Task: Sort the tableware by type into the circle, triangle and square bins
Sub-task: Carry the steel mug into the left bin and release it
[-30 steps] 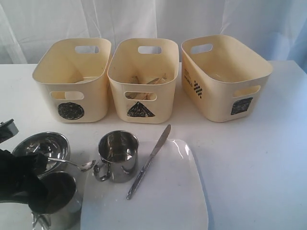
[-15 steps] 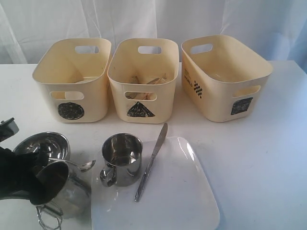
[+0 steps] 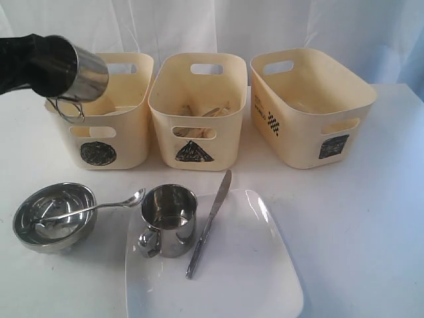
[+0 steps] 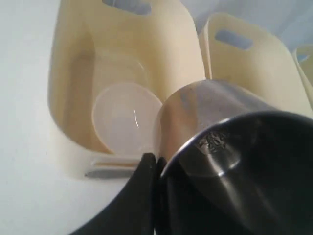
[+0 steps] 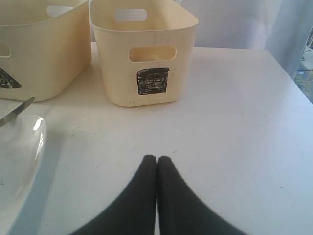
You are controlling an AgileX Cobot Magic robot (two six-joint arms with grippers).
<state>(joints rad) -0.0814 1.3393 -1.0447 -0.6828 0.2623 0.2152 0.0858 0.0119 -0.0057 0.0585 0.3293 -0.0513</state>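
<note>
While its jaws clamp the rim of a steel mug (image 3: 86,71), one finger inside and one outside, the left gripper (image 3: 56,63) hangs above the circle bin (image 3: 99,122). The mug is tipped nearly onto its side, its base towards the bins and its wire handle dangling over the bin's left rim. A clear plastic bowl (image 4: 122,117) lies inside that bin. Beside it stands the triangle bin (image 3: 197,116), holding wooden chopsticks (image 3: 211,111), then the square bin (image 3: 311,106). Nearer the camera, a steel bowl (image 3: 52,217) sits on the white table (image 3: 358,218) with a steel spoon (image 3: 109,205) resting across its rim. A second steel mug (image 3: 169,218) stands upright on the white square plate (image 3: 245,278), a knife (image 3: 209,222) just beside it, blade past the plate's edge. The right gripper (image 5: 156,169) is pressed together, empty, low over bare table before the square bin.
</note>
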